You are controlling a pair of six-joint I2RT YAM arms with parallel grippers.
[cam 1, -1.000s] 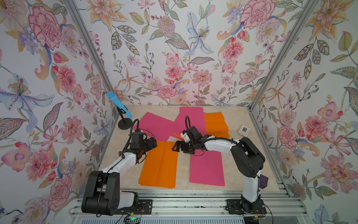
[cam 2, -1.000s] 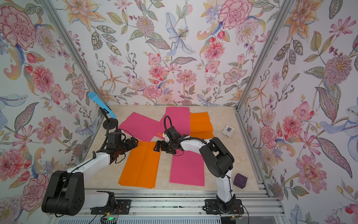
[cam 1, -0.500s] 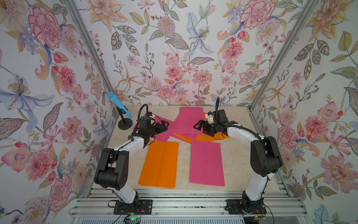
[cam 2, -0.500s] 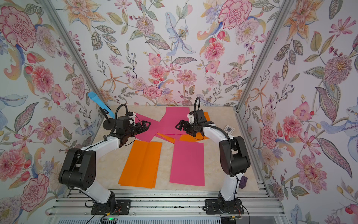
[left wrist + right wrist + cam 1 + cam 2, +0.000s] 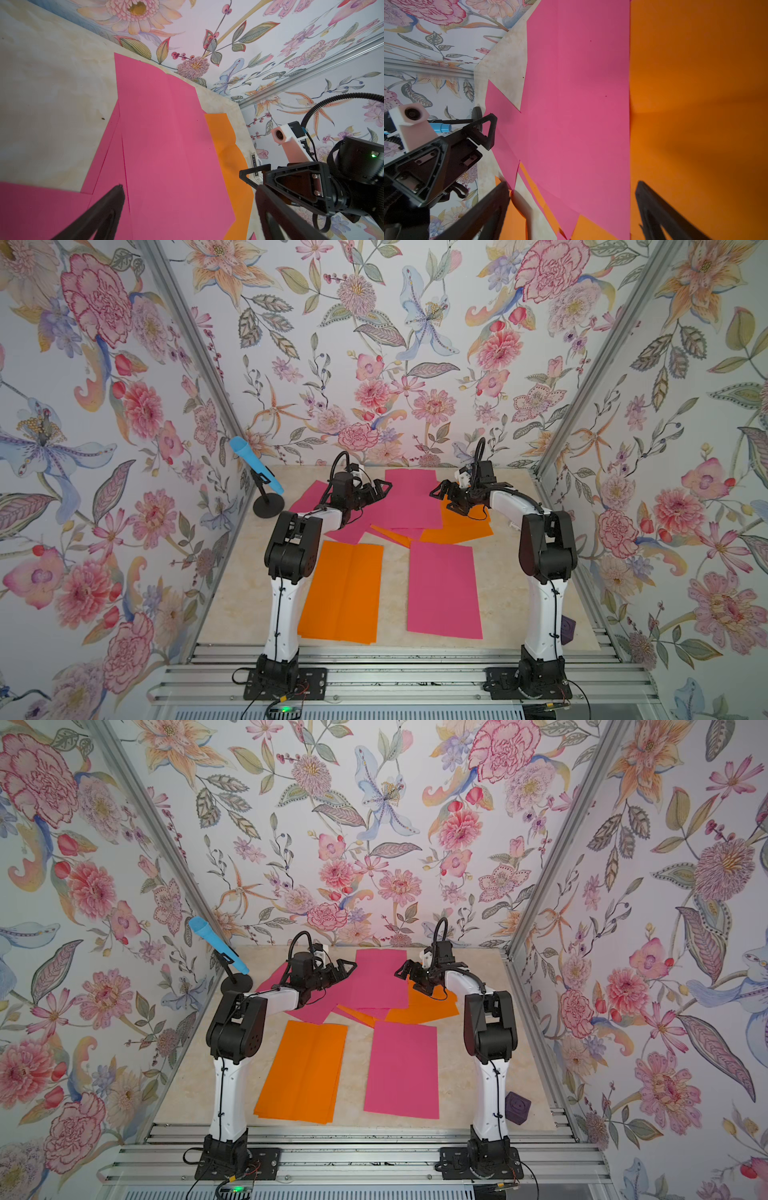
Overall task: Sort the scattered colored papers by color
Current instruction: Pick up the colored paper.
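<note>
Left pincer spread wide, nothing in it, hovering where the far-left pink sheet meets the far-centre pink sheet. My right pincer is agape too and empty, above the far-right orange sheet, whose left edge sits under the centre pink. An orange sliver pokes out at that pink's near edge. Flat and apart lie the near orange sheet on the left and the near pink sheet on the right. Blue microphone on its stand far left, purple cube near right
</note>
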